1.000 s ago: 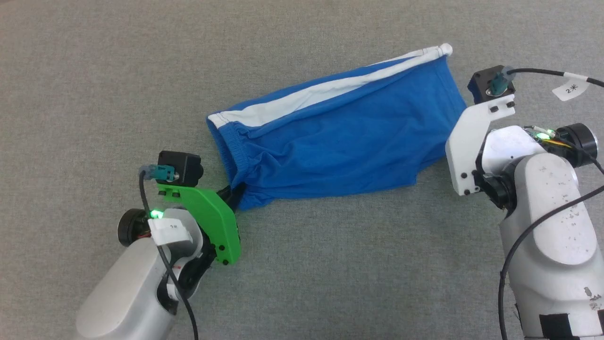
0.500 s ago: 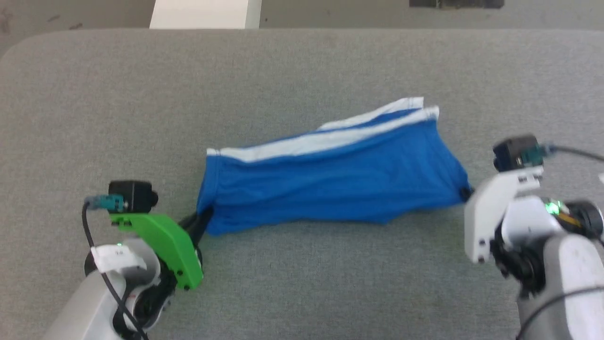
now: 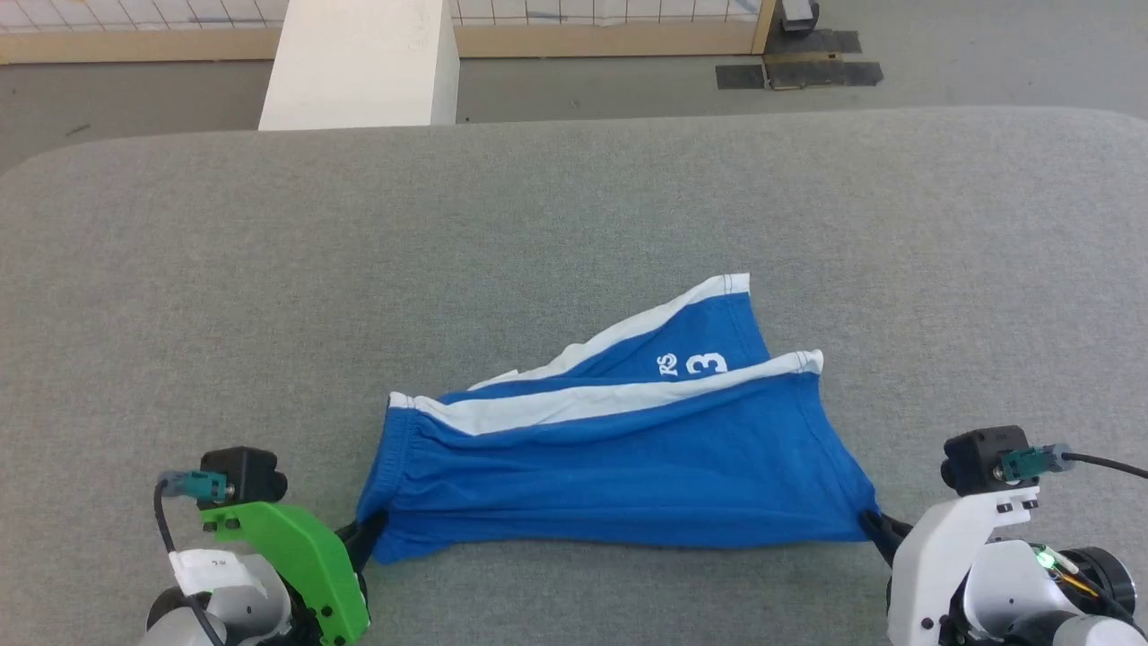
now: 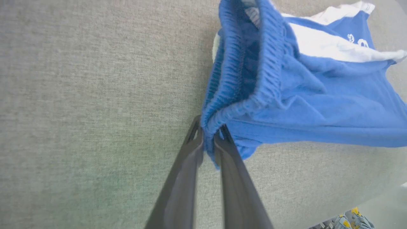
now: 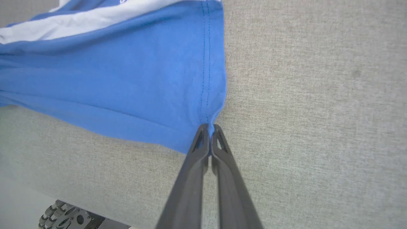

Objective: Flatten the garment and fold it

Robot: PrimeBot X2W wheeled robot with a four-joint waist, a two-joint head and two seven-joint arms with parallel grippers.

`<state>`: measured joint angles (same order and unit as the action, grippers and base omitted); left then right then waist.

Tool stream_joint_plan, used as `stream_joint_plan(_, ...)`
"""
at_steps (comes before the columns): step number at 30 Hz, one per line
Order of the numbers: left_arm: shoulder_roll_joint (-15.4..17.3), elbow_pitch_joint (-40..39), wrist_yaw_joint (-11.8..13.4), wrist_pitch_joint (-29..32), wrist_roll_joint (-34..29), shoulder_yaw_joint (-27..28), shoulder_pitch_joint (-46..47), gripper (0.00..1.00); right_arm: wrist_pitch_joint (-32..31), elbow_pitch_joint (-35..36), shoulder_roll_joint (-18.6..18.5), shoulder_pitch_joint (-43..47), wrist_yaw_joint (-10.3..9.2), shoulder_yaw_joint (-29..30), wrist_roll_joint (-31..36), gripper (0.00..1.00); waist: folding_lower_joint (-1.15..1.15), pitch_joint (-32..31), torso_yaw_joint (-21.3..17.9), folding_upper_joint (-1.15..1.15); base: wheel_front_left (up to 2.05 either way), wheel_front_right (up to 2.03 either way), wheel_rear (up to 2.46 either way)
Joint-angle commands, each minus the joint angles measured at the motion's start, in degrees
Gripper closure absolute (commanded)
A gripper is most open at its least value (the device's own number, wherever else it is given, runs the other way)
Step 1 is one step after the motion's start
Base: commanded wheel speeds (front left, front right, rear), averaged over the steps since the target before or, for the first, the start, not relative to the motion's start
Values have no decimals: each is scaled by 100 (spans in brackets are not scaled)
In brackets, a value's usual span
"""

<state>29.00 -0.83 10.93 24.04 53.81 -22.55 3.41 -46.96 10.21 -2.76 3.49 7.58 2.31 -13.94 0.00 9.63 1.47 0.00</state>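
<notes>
Evidently to stretch the shorts (image 3: 619, 458) flat, the left gripper (image 4: 208, 133) pinches the near-left waistband (image 4: 254, 70) while the right gripper (image 5: 209, 127) pinches the near-right hem (image 5: 205, 63).

Light is bright, soft and even. The shorts (image 4: 318, 105) cast a faint shadow on the table (image 4: 79, 95). My wrist views warp at the edges; my left fingers (image 4: 181, 184) blur close up.
</notes>
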Motion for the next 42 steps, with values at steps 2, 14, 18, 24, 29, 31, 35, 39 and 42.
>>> stream_joint_plan(2, 8, -34, 43, -104, 90, 129, -57, 0, 124, -24, -11, -41, -9, 49, 29, 0, 0, -46, 48, 0, 0, 0, 0)
stream_joint_plan(14, 35, -522, 114, -1266, 42, 1052, -148, 0, 127, 17, -11, -984, -9, 427, 213, 0, 0, -156, 285, 0, 0, 0, 0)
stream_joint_plan(18, 145, -387, -85, -2591, -866, 1144, -71, 0, 65, -328, -11, -1421, -9, 376, 588, 0, 0, -106, 338, 0, 0, 0, 0)
stream_joint_plan(24, -59, -34, -428, -3881, -2025, 1156, 112, 0, -102, -1039, -11, -1979, -9, 228, 1151, 0, 0, 85, 438, 0, 0, 0, 0)
stream_joint_plan(29, -669, -239, -790, -3901, -2703, 1564, 135, 0, -104, -1604, -11, -2300, -9, 139, 1468, 0, 0, 309, 524, 0, 0, 0, 0)
stream_joint_plan(31, -890, -227, -986, -3902, -2842, 1709, 121, 0, -12, -1788, -11, -2404, -9, 126, 1486, 0, 0, 390, 546, 0, 0, 0, 0)
stream_joint_plan(35, -1223, -151, -1339, -3903, -3091, 1974, 139, 0, 130, -2096, -11, -2560, -9, 101, 1579, 0, 0, 528, 577, 0, 0, 0, 0)
stream_joint_plan(39, -1468, -19, -1586, -3903, -3261, 2167, 171, 0, 146, -2391, -11, -2649, -9, 68, 1603, 2, 0, 604, 581, 0, 0, 0, 0)
stream_joint_plan(42, -1596, 55, -1701, -3903, -3363, 2271, 191, 0, 135, -2508, -11, -2710, -9, 58, 1594, 100, 0, 630, 579, 0, 0, 0, 0)
